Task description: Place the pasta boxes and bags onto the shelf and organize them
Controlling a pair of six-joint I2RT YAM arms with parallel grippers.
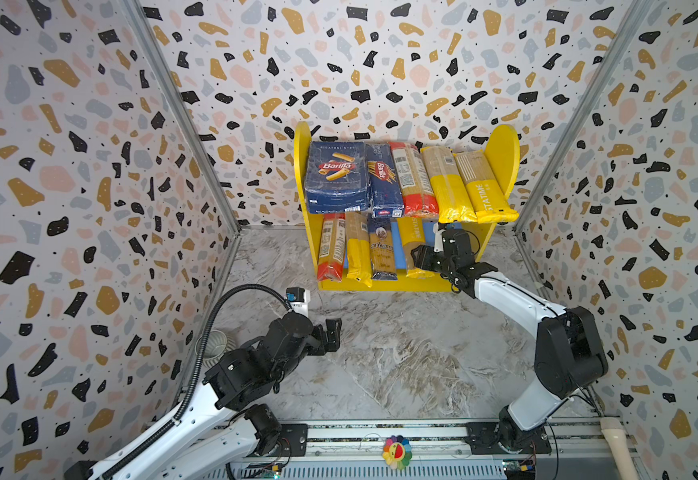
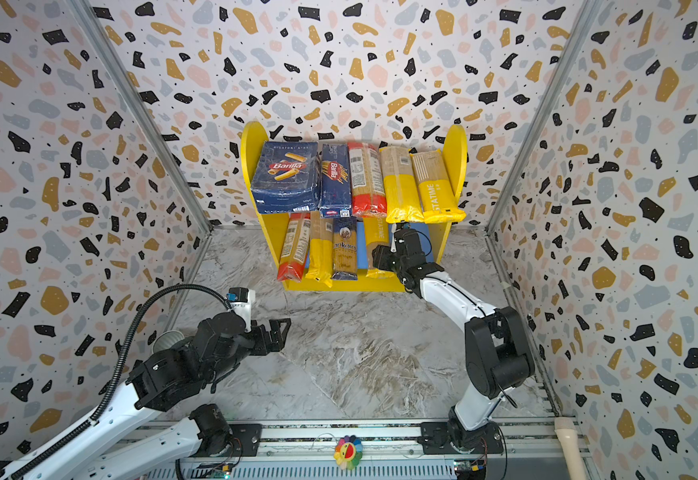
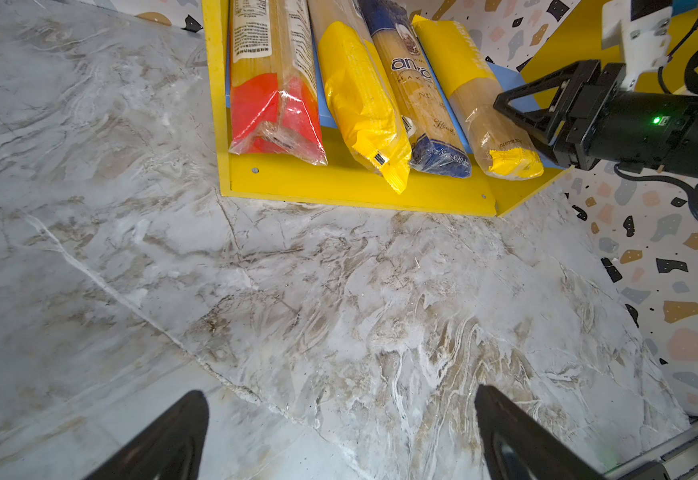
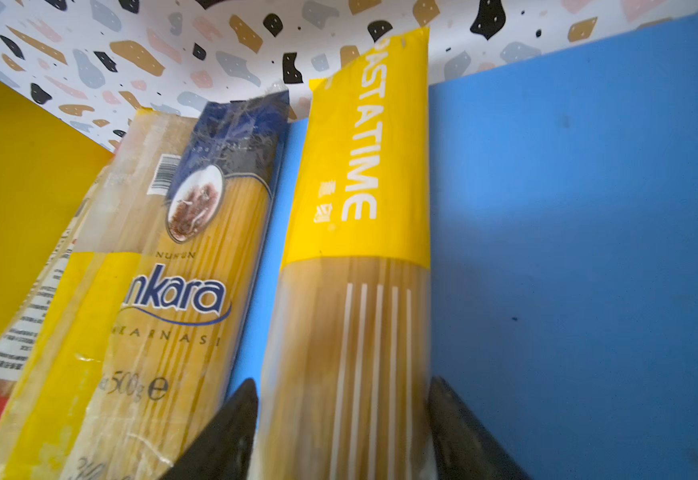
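In both top views, right of centre, the PASTATIME bag [image 1: 411, 239] lies up-down in frame, yellow end uppermost. The right gripper [image 4: 341, 380] straddles its lower end, pinch unclear. Left gripper [image 3: 341, 395] gapes.

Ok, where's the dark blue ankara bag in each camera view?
In a top view: ankara bag, third from left on the shelf lower board.
In a top view: same slot.
Left wrist: ankara bag, blue end nearest the camera.
Right wrist: ankara bag, logo readable.
Shared landmark: PASTATIME bag beside it, straddled by the right tool.
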